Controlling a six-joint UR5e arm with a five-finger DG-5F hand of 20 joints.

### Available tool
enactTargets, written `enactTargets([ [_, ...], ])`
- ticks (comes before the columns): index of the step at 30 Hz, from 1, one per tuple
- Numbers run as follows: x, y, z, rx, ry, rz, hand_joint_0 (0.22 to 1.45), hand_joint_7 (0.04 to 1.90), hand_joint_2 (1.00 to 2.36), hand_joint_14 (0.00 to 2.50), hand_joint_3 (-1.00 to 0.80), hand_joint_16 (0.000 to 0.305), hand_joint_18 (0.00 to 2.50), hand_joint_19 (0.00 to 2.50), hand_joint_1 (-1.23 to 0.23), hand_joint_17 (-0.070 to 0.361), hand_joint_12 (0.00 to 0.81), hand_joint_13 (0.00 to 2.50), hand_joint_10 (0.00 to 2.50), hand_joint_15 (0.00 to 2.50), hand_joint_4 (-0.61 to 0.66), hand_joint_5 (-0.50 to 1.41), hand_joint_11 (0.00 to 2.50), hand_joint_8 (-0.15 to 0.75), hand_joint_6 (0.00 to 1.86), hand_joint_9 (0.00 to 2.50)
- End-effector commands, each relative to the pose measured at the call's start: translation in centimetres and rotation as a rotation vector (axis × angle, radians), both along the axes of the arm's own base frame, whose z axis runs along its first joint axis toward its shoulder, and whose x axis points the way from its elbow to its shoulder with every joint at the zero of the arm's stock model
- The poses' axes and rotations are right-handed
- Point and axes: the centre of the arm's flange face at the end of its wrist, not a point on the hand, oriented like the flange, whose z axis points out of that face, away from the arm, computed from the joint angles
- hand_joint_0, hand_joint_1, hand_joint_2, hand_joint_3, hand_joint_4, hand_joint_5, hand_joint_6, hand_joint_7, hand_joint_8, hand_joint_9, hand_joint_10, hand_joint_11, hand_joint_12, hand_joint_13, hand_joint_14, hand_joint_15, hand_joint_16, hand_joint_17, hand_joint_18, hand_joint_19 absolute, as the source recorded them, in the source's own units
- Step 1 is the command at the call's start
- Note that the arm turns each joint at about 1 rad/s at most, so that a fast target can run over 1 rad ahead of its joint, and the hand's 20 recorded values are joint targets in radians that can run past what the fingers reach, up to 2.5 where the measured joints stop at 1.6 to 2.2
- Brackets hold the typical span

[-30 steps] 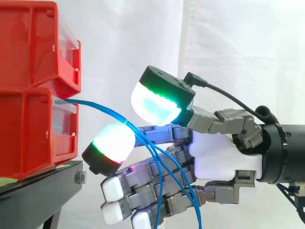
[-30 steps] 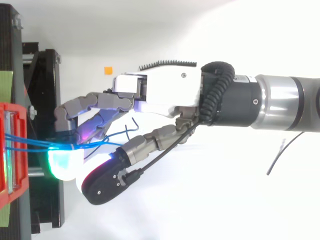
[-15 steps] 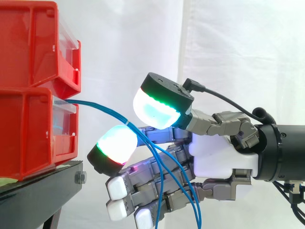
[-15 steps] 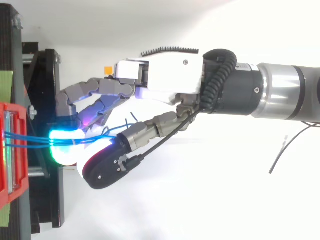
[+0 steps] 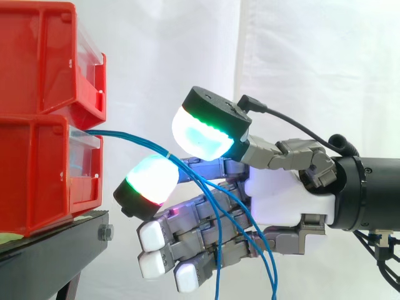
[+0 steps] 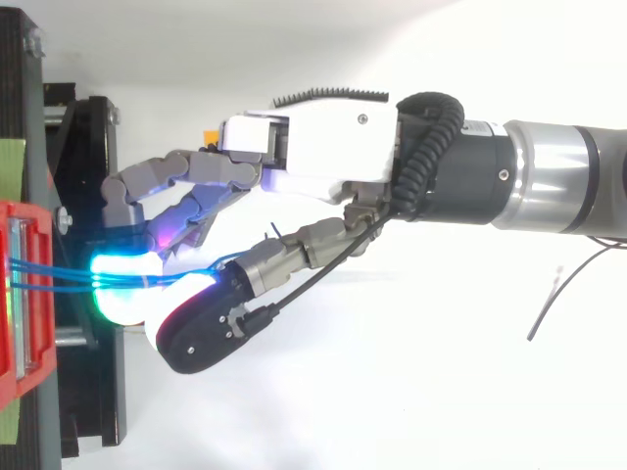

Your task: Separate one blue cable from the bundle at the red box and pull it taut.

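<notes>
Red bins sit on a black stand, white curtain behind. Off its edge the hand curls its fingers round the blue cables.

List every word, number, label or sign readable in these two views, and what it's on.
No text can be read anywhere.
Small pale sticker on the arm's black wrist: print too small to read.
Red bins, hand, blue cables: no lettering visible.

White-palmed hand, grey fingers, green-cyan glowing pads, black wrist, silver arm
</notes>
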Motion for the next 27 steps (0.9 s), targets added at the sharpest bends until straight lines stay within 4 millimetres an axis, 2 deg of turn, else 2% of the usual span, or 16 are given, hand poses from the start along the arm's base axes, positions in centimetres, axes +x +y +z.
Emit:
enactTargets([
  [1,0.09,0.04,0.18,0.000,-0.004,0.003,0.56,1.31,1.00,0.02,-0.50,0.051,0.61,0.70,-0.57,0.115,0.360,0.70,0.02,0.55,0.14,-0.12,0.64,0.288,0.51,0.73],
  [13,0.22,-0.19,0.67,-0.003,-0.002,0.021,0.56,1.33,1.00,0.02,-0.50,0.052,0.63,0.73,-0.41,0.117,0.366,0.72,0.02,0.57,0.13,-0.10,0.64,0.296,0.51,0.79],
  [21,0.20,-0.37,0.67,-0.003,-0.002,0.024,0.62,1.24,1.01,0.02,-0.34,0.051,0.64,0.72,-0.56,0.114,0.359,0.74,0.02,0.57,0.12,-0.12,0.66,0.293,0.63,0.81],
  [27,0.25,-0.42,0.78,-0.004,-0.007,0.029,0.61,1.18,1.02,0.02,-0.25,0.051,0.64,0.72,-0.61,0.115,0.360,0.73,0.02,0.57,0.12,-0.14,0.67,0.292,0.68,0.81],
])
